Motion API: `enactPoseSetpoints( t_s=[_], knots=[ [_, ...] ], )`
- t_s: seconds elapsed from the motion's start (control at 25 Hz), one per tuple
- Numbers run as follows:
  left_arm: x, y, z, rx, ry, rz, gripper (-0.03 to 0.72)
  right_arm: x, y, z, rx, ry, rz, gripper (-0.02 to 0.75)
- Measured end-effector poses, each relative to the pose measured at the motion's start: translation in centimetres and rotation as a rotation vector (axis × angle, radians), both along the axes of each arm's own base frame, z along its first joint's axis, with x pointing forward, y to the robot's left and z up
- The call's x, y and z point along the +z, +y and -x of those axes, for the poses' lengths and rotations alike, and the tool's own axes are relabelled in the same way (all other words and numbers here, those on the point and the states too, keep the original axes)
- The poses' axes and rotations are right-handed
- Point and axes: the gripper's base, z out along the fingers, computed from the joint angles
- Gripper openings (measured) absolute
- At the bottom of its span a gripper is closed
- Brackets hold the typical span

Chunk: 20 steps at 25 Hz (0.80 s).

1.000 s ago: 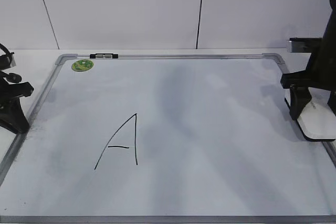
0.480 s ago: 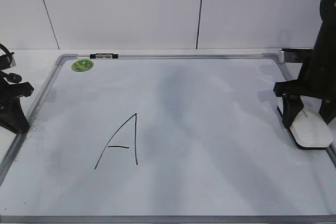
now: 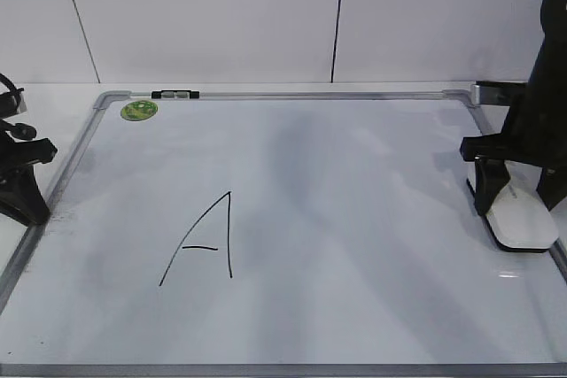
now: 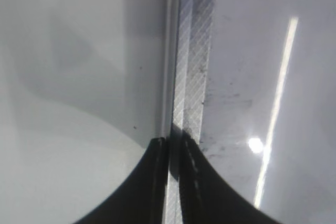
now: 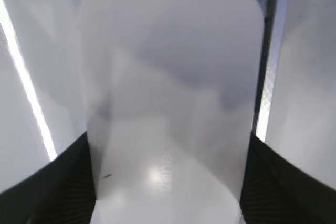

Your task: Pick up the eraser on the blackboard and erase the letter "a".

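Smooth rounded white plastic eraser (image 5: pixel 170 103)

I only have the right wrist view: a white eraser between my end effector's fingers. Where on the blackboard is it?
Observer: At the blackboard's right edge; the right end effector straddles the eraser beside the frame.
Operator: What writing is there?
Observer: One large capital A, left of centre toward the near edge; no small "a" shows.
Operator: And the left arm?
Observer: The left end effector sits over the left frame, far from the eraser.
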Motion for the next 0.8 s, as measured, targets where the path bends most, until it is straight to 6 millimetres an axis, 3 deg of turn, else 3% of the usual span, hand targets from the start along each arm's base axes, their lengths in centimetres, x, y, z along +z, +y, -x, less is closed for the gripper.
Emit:
enactPoseSetpoints(
  t_s=[0.4,0.6,0.8],
  knots=[
    [0.01,-0.02,0.01,0.0,0.002,0.002,0.041,-0.01,-0.05,-0.04,-0.003,-0.004,0.006,0.54],
    [0.01,-0.02,0.01,0.0,0.002,0.002,0.041,-0.32,-0.08,-0.24,0.008,-0.014,0.008,0.652],
    [0.01,-0.03,0.01,0.002,0.001,0.004,0.044,-0.14,-0.07,-0.42,0.011,-0.021,0.008,0.673]
  ],
)
